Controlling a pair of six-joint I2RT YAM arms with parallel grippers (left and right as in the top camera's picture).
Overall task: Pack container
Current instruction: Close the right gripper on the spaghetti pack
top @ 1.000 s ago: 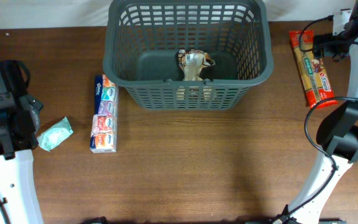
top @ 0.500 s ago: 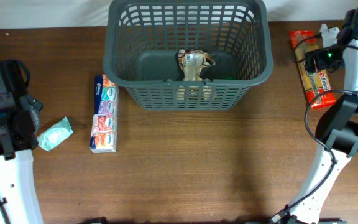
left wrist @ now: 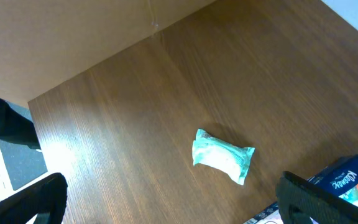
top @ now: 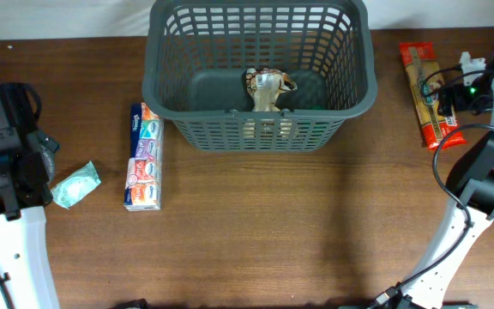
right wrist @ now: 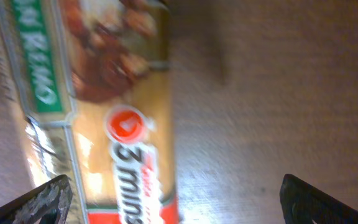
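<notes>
Step in hand: picking the next item, as I read it. The right hand (right wrist: pixel 173 190) hangs over the long pasta packet (right wrist: pixel 104 118) lying on the desk (top: pixel 316 232) to the right of the container (top: pixel 213 133).
Container: the big grey basket sits at the far middle of the desk, upright. One crinkled packet (top: pixel 269 89) is already inside, against the near wall.
Right hand: fingers spread wide, holding nothing and touching nothing that I can see. In its own camera the pasta packet lies off towards one finger rather than centred between the two.
Left hand: the left hand (left wrist: pixel 169 186) is also spread wide and empty, parked above a small teal packet (left wrist: pixel 222 155) at the left edge of the desk.
Waiting on the desk: a tissue multipack (top: pixel 143 156) just left of the container, the teal packet, the pasta packet.
Next move calls for: shifting the right hand sideways until the pasta sits between its fingers, lowering across the narrow width, then pinching near the middle so the long packet does not tip.
Risk: a grip near one end would probably let it droop and catch the container's rim.
</notes>
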